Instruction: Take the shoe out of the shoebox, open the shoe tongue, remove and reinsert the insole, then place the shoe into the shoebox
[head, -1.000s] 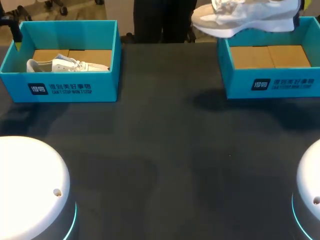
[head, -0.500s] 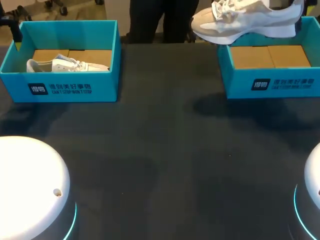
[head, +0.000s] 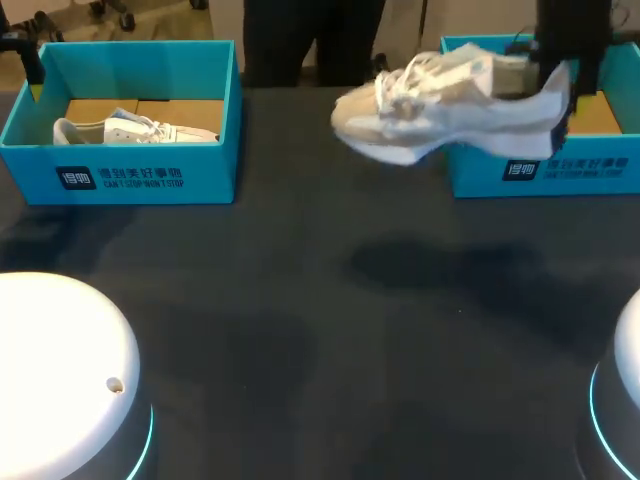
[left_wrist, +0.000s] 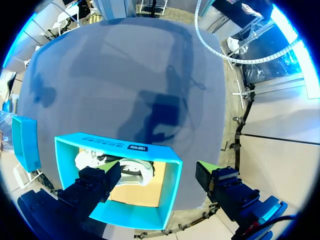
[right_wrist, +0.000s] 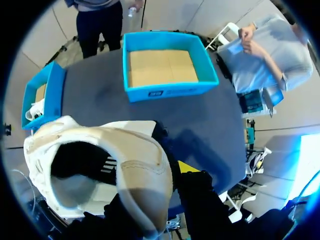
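The hand (right_wrist: 158, 199) grips the white shoe (right_wrist: 134, 150) by its heel, shoebox (right_wrist: 170, 90) ahead.

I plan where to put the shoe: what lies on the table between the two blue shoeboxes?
In the head view the table between the left shoebox and the right shoebox is bare; only the toe of the held shoe hangs above it.

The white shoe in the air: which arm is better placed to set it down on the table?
Right. The right gripper holds the white shoe by its heel above the table. The left gripper hangs open over the left box, far from it.
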